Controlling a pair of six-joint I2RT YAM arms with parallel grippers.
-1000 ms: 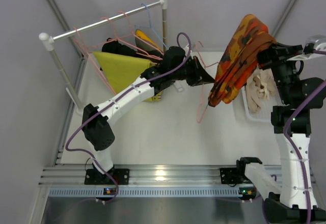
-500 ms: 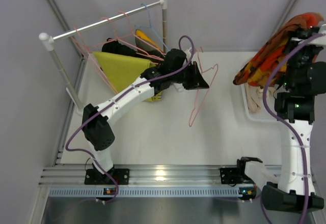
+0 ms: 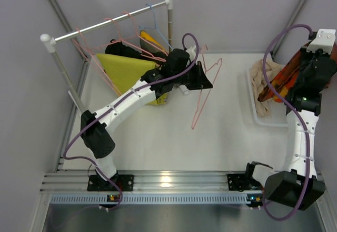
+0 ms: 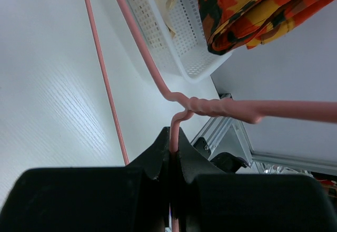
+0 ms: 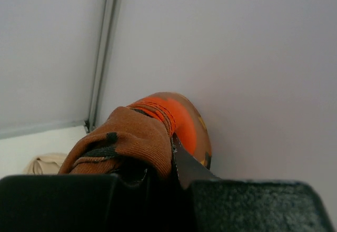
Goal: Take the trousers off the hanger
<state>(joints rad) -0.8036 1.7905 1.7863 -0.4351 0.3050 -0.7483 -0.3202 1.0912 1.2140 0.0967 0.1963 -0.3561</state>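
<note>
My left gripper [image 3: 209, 82] is shut on the twisted neck of an empty pink wire hanger [image 3: 202, 99], which hangs over the middle of the table. In the left wrist view the hanger's neck [image 4: 174, 129] sits pinched between the jaws of the left gripper [image 4: 172, 141]. The orange-red patterned trousers [image 3: 287, 78] are bunched in my right gripper [image 3: 302, 74], held above the right side of the white basket [image 3: 253, 112]. In the right wrist view the right gripper [image 5: 171, 155] is shut on the cloth of the orange-red trousers [image 5: 152, 129]. The pale beige trousers [image 3: 261, 80] lie in the basket.
A white rail [image 3: 108, 23] at the back left carries several pink and blue wire hangers [image 3: 126, 31]. A yellow cloth [image 3: 125, 71] and a black cloth [image 3: 119, 47] hang under it. The grey right side wall is close to my right gripper.
My right arm swung right and back, pulling the orange-red trousers off the pink hanger and carrying them over the basket. The hanger now hangs bare in my left gripper.
</note>
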